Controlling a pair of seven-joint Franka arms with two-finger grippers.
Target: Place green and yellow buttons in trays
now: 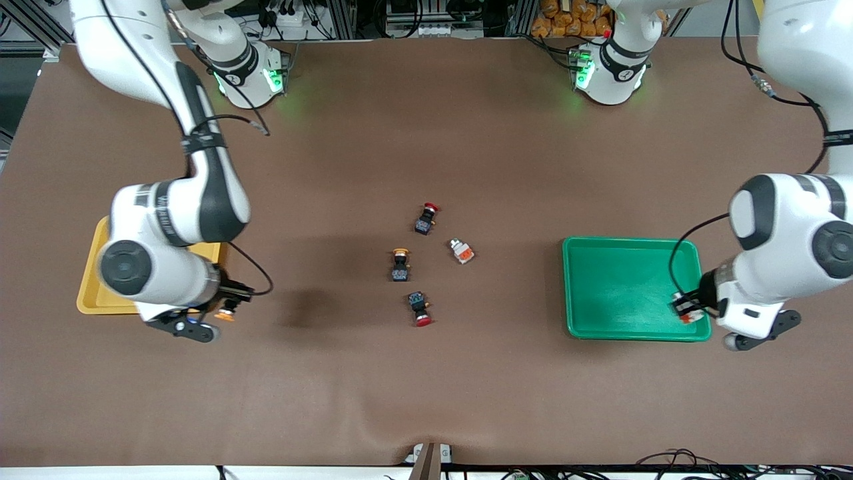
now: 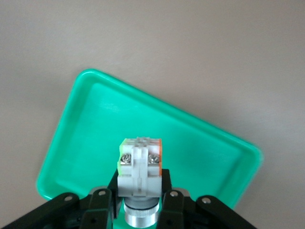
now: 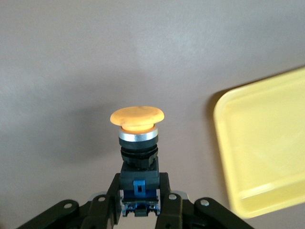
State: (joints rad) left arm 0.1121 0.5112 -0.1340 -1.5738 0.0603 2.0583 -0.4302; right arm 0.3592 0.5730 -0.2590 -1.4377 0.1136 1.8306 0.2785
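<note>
My left gripper (image 1: 688, 311) is shut on a whitish button with an orange block (image 1: 686, 313) and holds it over a corner of the green tray (image 1: 620, 287). In the left wrist view the button (image 2: 139, 167) sits between the fingers (image 2: 101, 210) above the green tray (image 2: 90, 124). My right gripper (image 1: 223, 311) is shut on a yellow-capped button (image 1: 225, 313) over the table just beside the yellow tray (image 1: 90, 293). The right wrist view shows that button (image 3: 137, 138) and the yellow tray (image 3: 262, 143). A yellow-capped button (image 1: 400, 263) and a whitish one (image 1: 460, 251) lie mid-table.
Two red-capped black buttons lie mid-table, one (image 1: 426, 219) farther from the front camera than the yellow-capped one, one (image 1: 420, 308) nearer. The brown table mat (image 1: 426, 400) looks smooth near its front edge.
</note>
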